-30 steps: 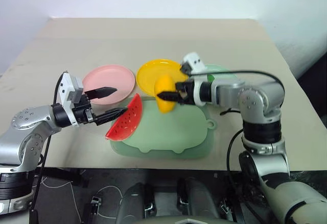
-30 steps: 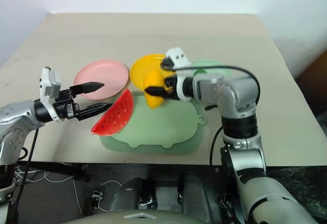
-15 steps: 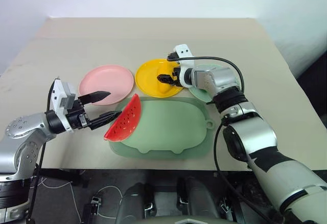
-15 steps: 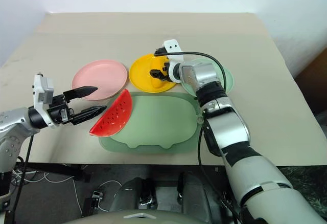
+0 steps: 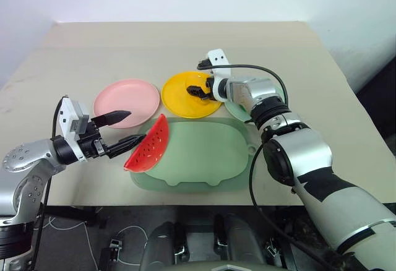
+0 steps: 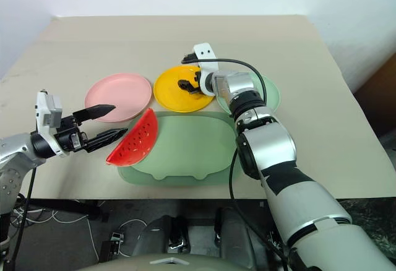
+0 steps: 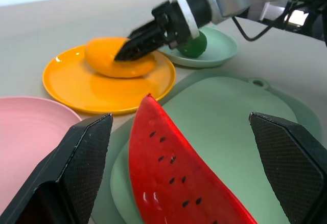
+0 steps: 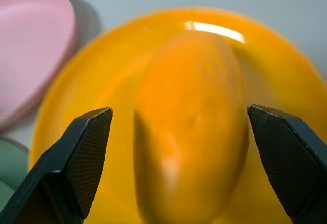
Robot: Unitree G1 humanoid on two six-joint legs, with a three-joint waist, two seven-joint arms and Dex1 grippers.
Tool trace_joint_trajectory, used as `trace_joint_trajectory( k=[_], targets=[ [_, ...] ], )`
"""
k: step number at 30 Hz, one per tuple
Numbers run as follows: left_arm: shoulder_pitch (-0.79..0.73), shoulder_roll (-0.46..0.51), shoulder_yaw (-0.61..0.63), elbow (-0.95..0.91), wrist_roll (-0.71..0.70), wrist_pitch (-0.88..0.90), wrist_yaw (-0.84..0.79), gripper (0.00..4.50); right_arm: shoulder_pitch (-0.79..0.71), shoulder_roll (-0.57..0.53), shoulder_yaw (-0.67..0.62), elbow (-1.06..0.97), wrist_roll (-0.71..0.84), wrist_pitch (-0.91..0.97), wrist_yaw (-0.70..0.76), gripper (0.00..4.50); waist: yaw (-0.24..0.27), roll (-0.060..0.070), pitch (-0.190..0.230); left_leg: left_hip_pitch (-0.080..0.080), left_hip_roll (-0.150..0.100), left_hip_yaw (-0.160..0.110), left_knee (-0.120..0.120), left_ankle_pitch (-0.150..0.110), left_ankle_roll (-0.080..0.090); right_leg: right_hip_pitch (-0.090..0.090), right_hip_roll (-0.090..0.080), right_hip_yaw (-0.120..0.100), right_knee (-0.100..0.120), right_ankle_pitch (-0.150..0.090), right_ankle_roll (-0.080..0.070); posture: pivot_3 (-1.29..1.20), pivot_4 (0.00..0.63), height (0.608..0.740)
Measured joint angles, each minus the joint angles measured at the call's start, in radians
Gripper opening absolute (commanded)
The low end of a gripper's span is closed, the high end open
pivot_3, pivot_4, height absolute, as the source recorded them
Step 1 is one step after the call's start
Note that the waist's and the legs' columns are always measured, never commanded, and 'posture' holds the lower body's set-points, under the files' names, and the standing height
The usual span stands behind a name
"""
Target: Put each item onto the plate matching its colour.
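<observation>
Head-camera views
Fingers, right gripper (image 5: 193,91): the black fingers stand apart over the round yellow plastic plate (image 5: 175,99), clamping nothing.
Fingers, left gripper (image 5: 122,129): spread wide and empty, one tip close beside the rind of the red toy watermelon slice; I cannot tell whether it touches.
Watermelon: propped on the near-left edge of the large pale green pig-shaped mat (image 5: 204,153), just beside the round pink plastic plate (image 5: 127,93), which is bare.
Pale mint green plastic plate (image 6: 270,94): beyond the mat, mostly behind the right arm.

Left wrist view
Yellow oval toy mango (image 7: 118,58): lying on the yellow plate, the right gripper's fingertips at it. Done, I judge.
Round green toy fruit (image 7: 195,44): sitting on the mint plate. Done.
Left to do: the watermelon onto the pink plate.

Right wrist view
Fingers: well apart either side of the mango, not pressing it; it rests on the yellow plate.

Writing
Brands, labels: none readable on anything.
</observation>
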Motion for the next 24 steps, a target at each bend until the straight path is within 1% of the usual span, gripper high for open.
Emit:
trace_joint_trajectory(
  k=[3, 7, 10, 12, 14, 16, 18, 22, 24],
  targets=[
    [-0.005, 0.0, -0.001, 0.0, -0.003, 0.001, 0.0, 4.5, 0.013, -0.022, 0.004, -0.101, -0.001, 0.039, 0.045, 4.48, 0.0, 0.0, 0.0, 0.0, 0.0, 0.0, 0.0, 0.0, 0.0, 0.0, 0.0, 0.0, 0.0, 0.0, 0.0, 0.0, 0.15, 0.696],
    [-0.01, 0.001, -0.001, 0.001, -0.005, 0.001, -0.005, 4.5, 0.123, -0.072, 0.007, -0.408, 0.023, 0.15, 0.11, 4.48, 0.002, 0.0, 0.0, 0.0, 0.0, -0.001, 0.0, 0.0, 0.0, 0.0, -0.001, 0.0, 0.001, 0.0, 0.0, 0.0, 0.15, 0.696],
    [-0.007, 0.0, 0.003, 0.002, -0.007, 0.001, -0.004, 4.5, 0.286, -0.126, 0.014, -0.706, 0.064, 0.265, 0.15, 4.48, 0.004, 0.0, 0.0, 0.0, 0.0, -0.001, 0.0, 0.0, 0.0, 0.0, -0.001, 0.0, 0.001, 0.0, 0.0, 0.0, 0.15, 0.696],
    [0.001, -0.002, 0.011, 0.002, -0.009, 0.001, 0.007, 4.5, 0.42, -0.18, 0.017, -0.939, 0.111, 0.355, 0.181, 4.48, 0.008, 0.0, 0.0, 0.0, 0.0, -0.002, 0.0, 0.0, -0.001, 0.0, -0.001, 0.0, 0.001, 0.0, 0.0, 0.0, 0.15, 0.696],
    [0.008, -0.003, 0.015, 0.002, -0.009, 0.002, 0.014, 4.5, 0.501, -0.211, 0.016, -1.077, 0.149, 0.414, 0.197, 4.48, 0.007, 0.0, 0.0, 0.001, 0.0, -0.002, 0.0, 0.0, -0.001, 0.0, -0.001, 0.0, 0.001, 0.0, 0.0, 0.0, 0.15, 0.696],
    [0.027, -0.005, 0.022, 0.001, -0.013, 0.001, 0.015, 4.5, 0.594, -0.225, -0.004, -1.251, 0.213, 0.417, 0.225, 4.48, 0.003, 0.0, 0.0, 0.002, 0.0, -0.002, 0.0, 0.0, -0.003, 0.001, -0.001, 0.0, 0.001, 0.0, 0.0, 0.0, 0.15, 0.696],
    [0.05, -0.007, 0.031, 0.001, -0.014, 0.0, 0.015, 4.5, 0.671, -0.226, -0.03, -1.368, 0.268, 0.395, 0.247, 4.48, 0.003, 0.0, 0.0, 0.002, 0.0, -0.002, -0.001, 0.0, -0.003, 0.001, 0.0, 0.0, 0.001, 0.0, 0.0, 0.0, 0.15, 0.696],
    [0.093, -0.019, 0.05, 0.001, -0.011, -0.01, 0.033, 4.5, 0.824, -0.238, -0.071, -1.476, 0.322, 0.282, 0.282, 4.48, 0.015, -0.001, 0.0, 0.003, 0.0, -0.002, 0.0, 0.0, -0.003, 0.004, -0.001, -0.001, -0.001, 0.0, 0.0, 0.0, 0.15, 0.696],
    [0.109, -0.021, 0.058, 0.001, -0.006, -0.012, 0.041, 4.5, 0.863, -0.25, -0.072, -1.493, 0.341, 0.264, 0.296, 4.48, 0.024, -0.001, 0.0, 0.003, 0.0, -0.002, 0.0, 0.0, -0.003, 0.003, -0.001, 0.0, -0.002, 0.0, 0.0, 0.0, 0.15, 0.696]
  ],
)
